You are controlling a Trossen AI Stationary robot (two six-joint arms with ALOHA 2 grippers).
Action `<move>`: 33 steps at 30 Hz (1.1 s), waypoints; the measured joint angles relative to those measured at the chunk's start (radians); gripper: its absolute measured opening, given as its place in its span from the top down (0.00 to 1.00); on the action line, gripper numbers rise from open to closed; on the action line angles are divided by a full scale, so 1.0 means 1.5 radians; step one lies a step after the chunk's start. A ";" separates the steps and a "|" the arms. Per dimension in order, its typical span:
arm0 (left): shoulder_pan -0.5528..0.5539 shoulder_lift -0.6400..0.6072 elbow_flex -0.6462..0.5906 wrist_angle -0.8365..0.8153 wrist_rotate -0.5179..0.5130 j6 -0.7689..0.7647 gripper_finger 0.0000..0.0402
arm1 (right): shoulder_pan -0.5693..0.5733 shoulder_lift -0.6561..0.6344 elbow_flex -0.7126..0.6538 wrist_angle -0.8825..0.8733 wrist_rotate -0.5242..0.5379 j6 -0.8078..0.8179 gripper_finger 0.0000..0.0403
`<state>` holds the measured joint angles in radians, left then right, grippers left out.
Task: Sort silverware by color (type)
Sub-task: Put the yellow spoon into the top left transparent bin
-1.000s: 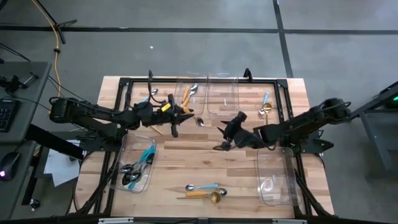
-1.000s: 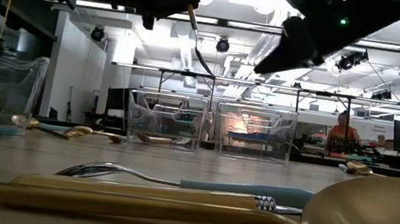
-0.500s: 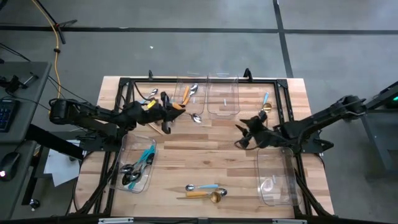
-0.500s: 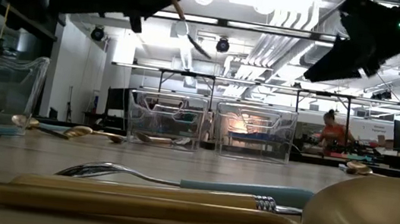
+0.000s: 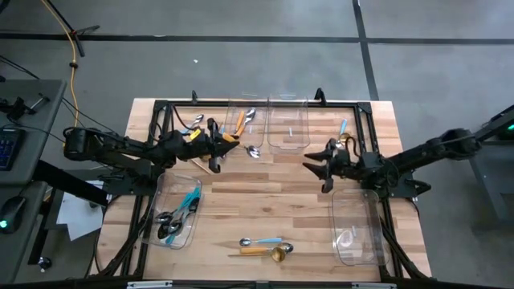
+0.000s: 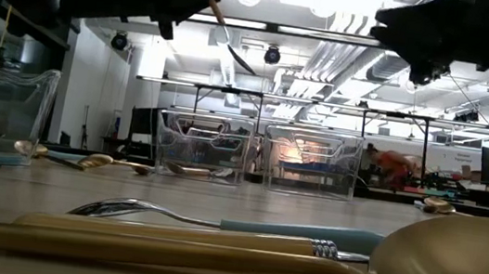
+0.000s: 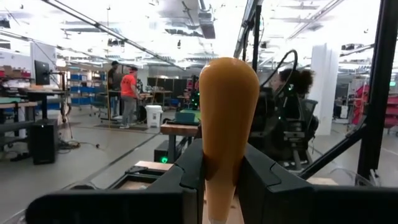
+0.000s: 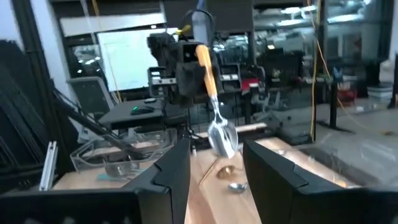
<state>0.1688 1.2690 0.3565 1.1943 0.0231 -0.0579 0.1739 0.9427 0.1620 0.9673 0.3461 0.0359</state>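
The left gripper (image 5: pixel 217 148) pinches an orange-handled spoon (image 5: pixel 245 148) above the table; the right gripper (image 5: pixel 320 165) hangs spread, apparently empty.

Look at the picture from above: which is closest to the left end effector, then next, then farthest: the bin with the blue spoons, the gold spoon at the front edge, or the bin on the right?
From the left end effector:
1. Bin with blue spoons, front left, just below that arm.
2. Gold spoon, front edge, near the middle.
3. Right bin, far across by the right arm.
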 joint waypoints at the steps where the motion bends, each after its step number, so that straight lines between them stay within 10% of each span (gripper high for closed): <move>1: 0.000 0.000 0.000 -0.002 0.001 0.004 0.89 | -0.008 0.000 0.004 -0.001 -0.014 -0.010 0.67; 25: 0.005 0.000 0.039 -0.048 -0.061 -0.017 0.89 | -0.061 0.000 0.016 -0.044 -0.046 -0.042 0.67; 33: 0.106 0.009 0.342 -0.648 -0.073 -0.029 0.89 | -0.071 0.000 0.016 -0.043 -0.016 -0.042 0.67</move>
<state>0.3276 1.2827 0.8694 0.2218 -0.0861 -0.1011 0.0676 0.9432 0.1860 0.9024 0.3219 -0.0268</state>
